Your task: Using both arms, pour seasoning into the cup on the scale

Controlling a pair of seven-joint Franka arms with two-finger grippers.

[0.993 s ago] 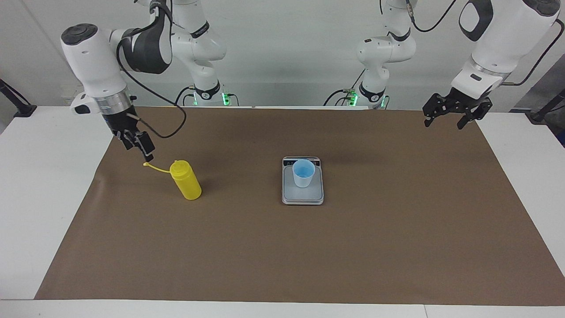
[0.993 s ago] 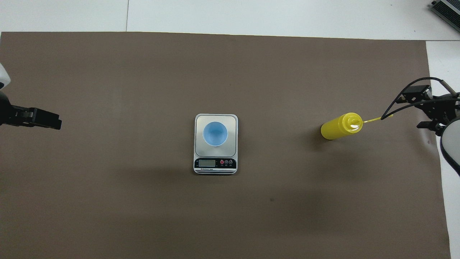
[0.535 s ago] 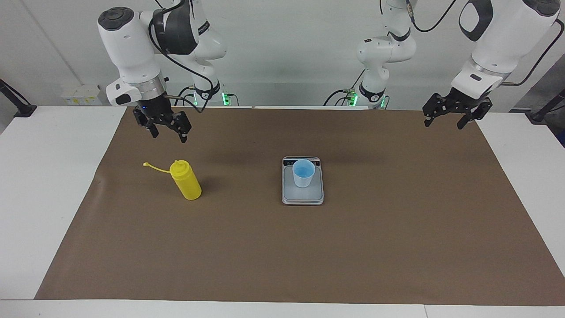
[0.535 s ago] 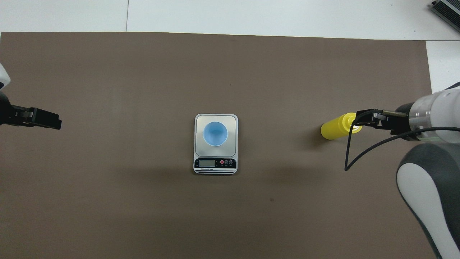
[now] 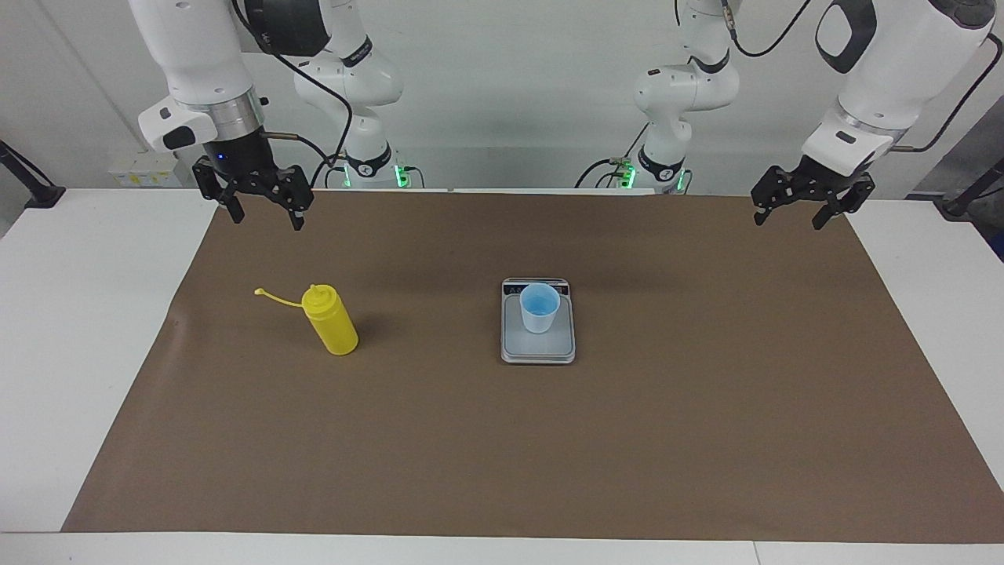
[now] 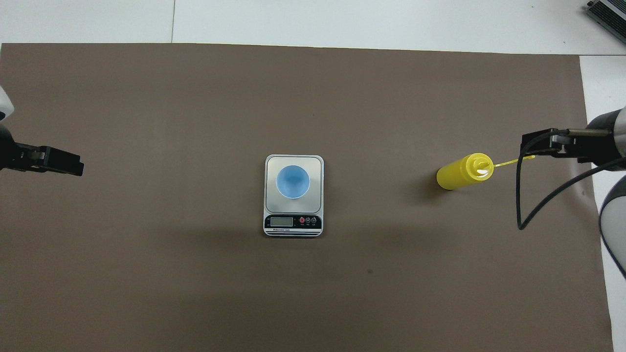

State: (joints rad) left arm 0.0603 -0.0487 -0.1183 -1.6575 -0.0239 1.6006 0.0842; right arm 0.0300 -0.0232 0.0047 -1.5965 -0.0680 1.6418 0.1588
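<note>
Standing upright on the brown mat (image 5: 549,471) toward the right arm's end of the table, the seasoning (image 5: 331,320) has its cap off, the cap strap (image 5: 276,297) trailing out sideways from the nozzle. In the facing view the right gripper (image 5: 261,207) hangs in the air above the mat, closer to the robots than the bottle and well apart from it, fingers spread and holding nothing. The left gripper (image 5: 792,207) waits over the mat's edge at its own end, fingers likewise spread and empty. Mid-table sits the scale (image 5: 538,345), with the cup (image 5: 540,308) upright on its weighing plate.

From overhead, the cup (image 6: 293,182) sits near the middle of the scale (image 6: 293,230) plate, the display strip on the edge nearest the robots. The seasoning (image 6: 462,171) shows its open nozzle (a pale spot at the tip), and the right gripper (image 6: 540,144) appears just past the strap's end. The left gripper (image 6: 54,162) and part of its wrist show at the frame's edge.

By my reading, the pour proper has not begun: the cap is open and the cup is placed, but the bottle is ungrasped and nothing visible has gone into the cup. Grasping, carrying, tipping and squeezing all remain.
</note>
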